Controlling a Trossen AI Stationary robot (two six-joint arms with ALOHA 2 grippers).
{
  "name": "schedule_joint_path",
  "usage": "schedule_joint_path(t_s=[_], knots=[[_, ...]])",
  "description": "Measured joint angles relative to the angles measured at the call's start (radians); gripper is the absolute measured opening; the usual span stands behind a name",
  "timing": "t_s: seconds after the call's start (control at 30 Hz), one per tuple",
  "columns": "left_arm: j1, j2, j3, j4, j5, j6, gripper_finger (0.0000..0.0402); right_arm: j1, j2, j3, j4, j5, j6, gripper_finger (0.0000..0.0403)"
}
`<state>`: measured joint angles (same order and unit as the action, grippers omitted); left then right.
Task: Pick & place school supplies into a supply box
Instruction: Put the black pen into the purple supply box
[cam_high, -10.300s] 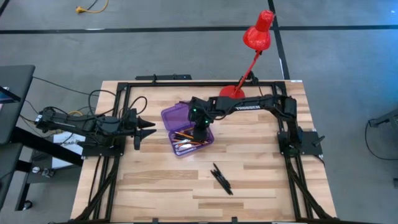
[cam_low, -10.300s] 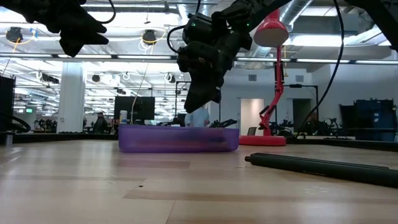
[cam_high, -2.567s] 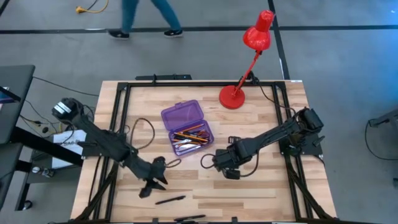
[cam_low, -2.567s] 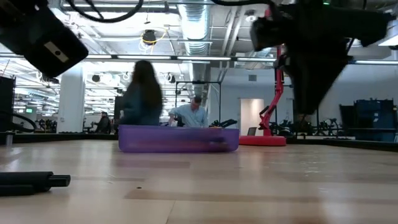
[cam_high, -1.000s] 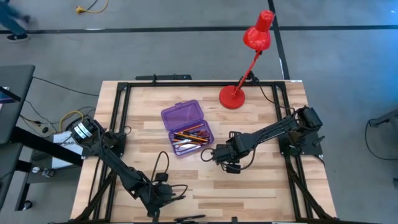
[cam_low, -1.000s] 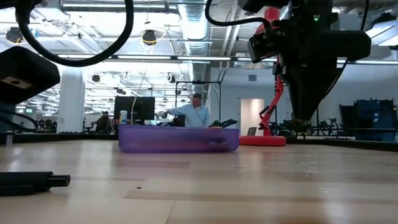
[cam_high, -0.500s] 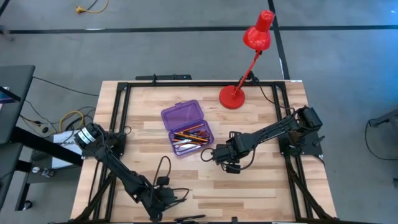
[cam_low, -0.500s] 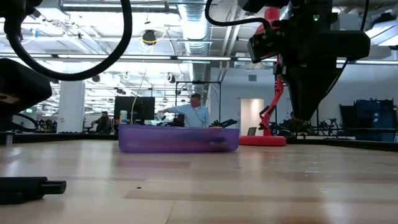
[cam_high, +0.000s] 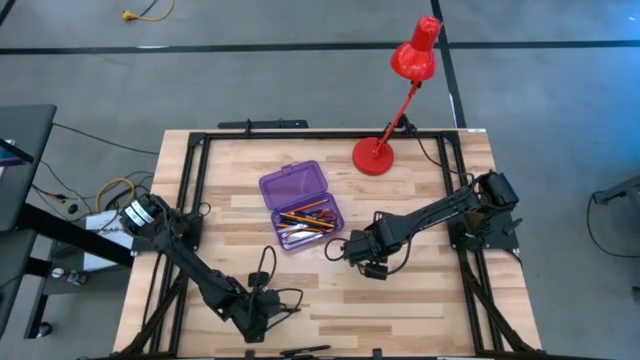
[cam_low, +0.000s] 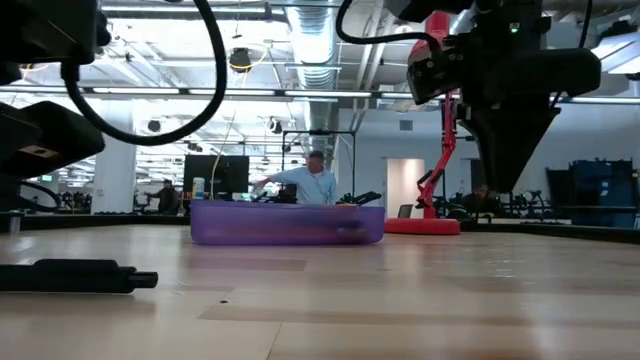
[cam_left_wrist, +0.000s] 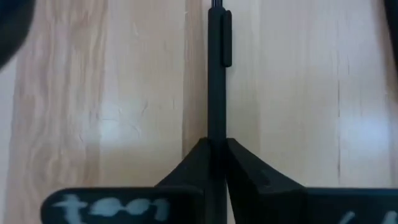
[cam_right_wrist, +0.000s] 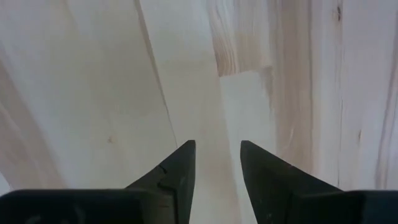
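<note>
Black pen (cam_left_wrist: 216, 87) pinched between left hand (cam_left_wrist: 216, 163) fingers.

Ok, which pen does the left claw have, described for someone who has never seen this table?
Start at the purple box mid-table and go toward the near edge on the left arm's side. There the left claw is shut on a slim black pen; unlike the other pen at the very edge, it sits between fingers.

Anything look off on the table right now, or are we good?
One oddity: a second black pen lies at the table's very front edge. Otherwise fine: left gripper shut on a black pen, purple box open.
</note>
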<state>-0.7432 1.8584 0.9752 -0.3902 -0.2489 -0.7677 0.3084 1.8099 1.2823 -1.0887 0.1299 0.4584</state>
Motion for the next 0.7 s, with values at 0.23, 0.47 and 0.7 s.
schedule_joint_path(t_s=[0.23,0.47,0.7], knots=[[0.055,-0.003,0.002,-0.109,-0.068,0.017,0.0023,0.032,0.000,0.000,-0.002,0.000,0.169,0.0122],[0.135,-0.002,-0.003,-0.293,-0.202,0.028,0.0010,0.076,0.000,0.000,0.003,-0.001,0.288,0.0122],[0.208,-0.072,-0.016,-0.260,-0.166,0.206,0.0009,0.123,0.000,0.000,0.002,-0.003,0.328,0.0122]])
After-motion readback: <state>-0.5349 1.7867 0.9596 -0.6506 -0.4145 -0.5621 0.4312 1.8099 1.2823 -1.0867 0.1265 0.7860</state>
